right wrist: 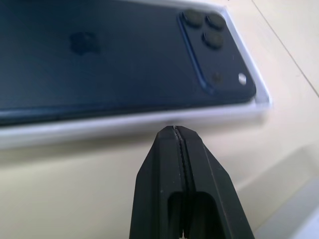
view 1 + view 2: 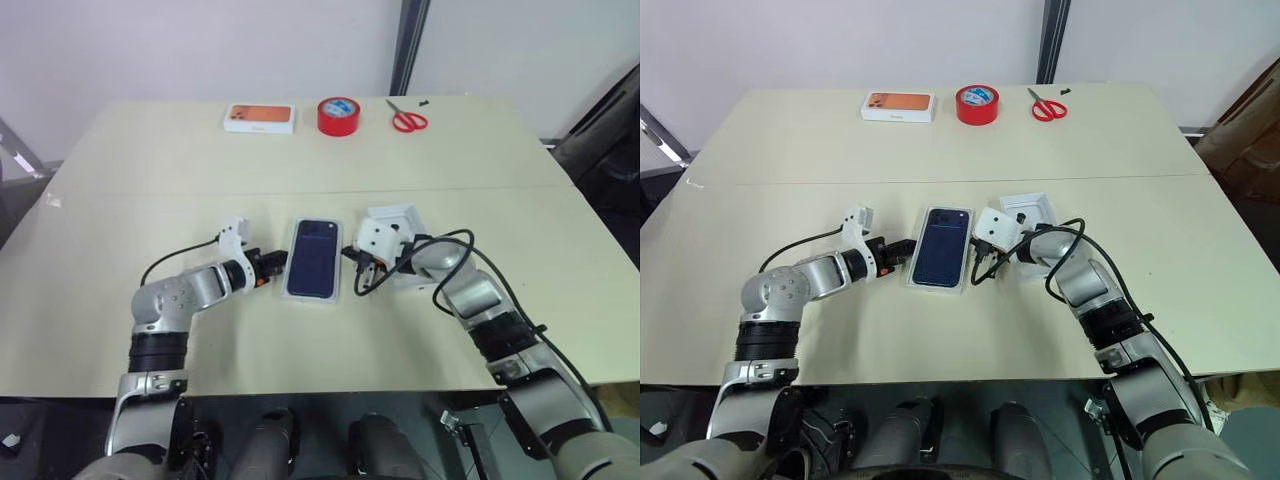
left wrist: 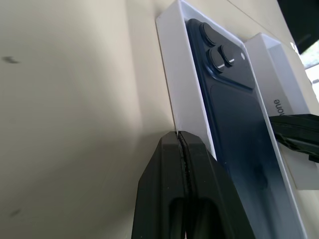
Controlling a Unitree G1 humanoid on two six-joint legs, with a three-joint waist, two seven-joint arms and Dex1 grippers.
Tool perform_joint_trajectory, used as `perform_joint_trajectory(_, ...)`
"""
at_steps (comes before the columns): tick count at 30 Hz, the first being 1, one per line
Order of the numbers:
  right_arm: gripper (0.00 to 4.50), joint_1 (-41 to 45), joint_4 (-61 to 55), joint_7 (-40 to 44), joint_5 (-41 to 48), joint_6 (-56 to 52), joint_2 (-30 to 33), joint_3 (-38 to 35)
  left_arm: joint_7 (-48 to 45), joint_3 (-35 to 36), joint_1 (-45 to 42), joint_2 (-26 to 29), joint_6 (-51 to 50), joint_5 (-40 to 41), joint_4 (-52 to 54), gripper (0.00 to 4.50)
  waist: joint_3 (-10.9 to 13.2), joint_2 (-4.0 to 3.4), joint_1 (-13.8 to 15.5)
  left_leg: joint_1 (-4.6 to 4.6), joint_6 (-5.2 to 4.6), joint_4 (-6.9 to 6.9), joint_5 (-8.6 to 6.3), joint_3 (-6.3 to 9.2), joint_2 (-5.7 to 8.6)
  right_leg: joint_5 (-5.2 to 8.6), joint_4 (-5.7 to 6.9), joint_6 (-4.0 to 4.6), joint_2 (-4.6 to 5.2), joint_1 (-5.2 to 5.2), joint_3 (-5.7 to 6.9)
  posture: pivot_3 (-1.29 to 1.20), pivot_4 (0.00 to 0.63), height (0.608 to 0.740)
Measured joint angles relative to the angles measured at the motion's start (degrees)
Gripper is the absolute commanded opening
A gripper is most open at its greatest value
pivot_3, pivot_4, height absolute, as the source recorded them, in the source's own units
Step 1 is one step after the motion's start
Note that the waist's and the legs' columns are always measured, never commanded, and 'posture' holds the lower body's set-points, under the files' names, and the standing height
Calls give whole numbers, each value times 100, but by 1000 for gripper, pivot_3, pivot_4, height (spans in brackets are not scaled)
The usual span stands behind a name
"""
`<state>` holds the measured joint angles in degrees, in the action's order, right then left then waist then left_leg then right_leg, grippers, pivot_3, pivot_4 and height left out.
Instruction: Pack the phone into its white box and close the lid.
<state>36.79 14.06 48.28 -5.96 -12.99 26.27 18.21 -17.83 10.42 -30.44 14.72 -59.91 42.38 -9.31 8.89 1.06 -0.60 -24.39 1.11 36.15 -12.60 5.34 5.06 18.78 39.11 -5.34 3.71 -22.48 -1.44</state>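
On the desk (image 2: 120, 300), going from the robot's left across, the left gripper (image 2: 280, 264) lies low with its jaws pressed together on nothing, the tip just beside the left long wall of the white box (image 2: 296, 296). Centred between the two arms, that box sits flat with the phone (image 2: 313, 258) already lying in it, glossy back up, camera cluster at the far corner. Just beside the box's right long wall comes the right gripper (image 2: 352, 254), its jaws likewise closed and empty, tip near the wall; whether either tip touches the cardboard I cannot tell. Behind the right wrist, close to the box's right, rests the lid (image 2: 412, 213), open side up, partly hidden by the wrist.

Judging by how things lie, the phone is packed and the lid is the piece to handle next. It looks light, thin-walled cardboard, stiff enough to hold shape but easy to crush or skew if squeezed hard; its smooth walls are likely slippery against black fingers. A pinch on one long wall near its middle seems the safest hold, since it must be flipped over. The box itself is light and may slide on the desk when the lid is pressed down, so bracing a side wall would help
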Motion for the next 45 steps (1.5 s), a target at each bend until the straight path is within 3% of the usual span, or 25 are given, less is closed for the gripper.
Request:
perform_joint_trajectory(13,0,-184,107,112,-2,9,691,-473,-409,-545,-700,-797,323,-705,-821,54,0,1,5,0,-1,0,0,-2,1,0,-1,0,0,3,1,0,150,734)
perform_joint_trajectory(26,0,-672,-274,122,1,-173,1030,-735,-863,-795,-1017,-1121,641,-1206,-1339,54,0,1,87,0,-1,6,0,-5,1,0,-2,-1,1,6,0,0,150,734)
perform_joint_trajectory(33,0,-667,-308,124,-24,-160,1047,-727,-1083,-865,-1005,-881,598,-1307,-1196,54,1,1,81,0,-1,4,0,-6,1,0,-1,-1,0,3,-2,0,150,734)
perform_joint_trajectory(41,0,-778,-781,256,125,-406,1532,-1011,-1348,-773,-774,14,802,-1422,-754,54,1,1,63,0,-1,1,0,-6,-1,0,-1,-1,-1,1,-3,0,150,734)
perform_joint_trajectory(43,548,-811,-903,280,283,-575,1539,-1163,-1518,-768,-681,174,910,-1425,-556,579,1,0,65,0,-1,2,0,-6,-1,0,-1,-1,-1,2,-3,0,150,734)
perform_joint_trajectory(45,1387,-857,-953,256,372,-692,1548,-1284,-1789,-766,-560,362,1113,-1418,-263,1399,1,0,70,0,-1,2,0,-6,-1,0,-1,0,0,3,-4,0,150,734)
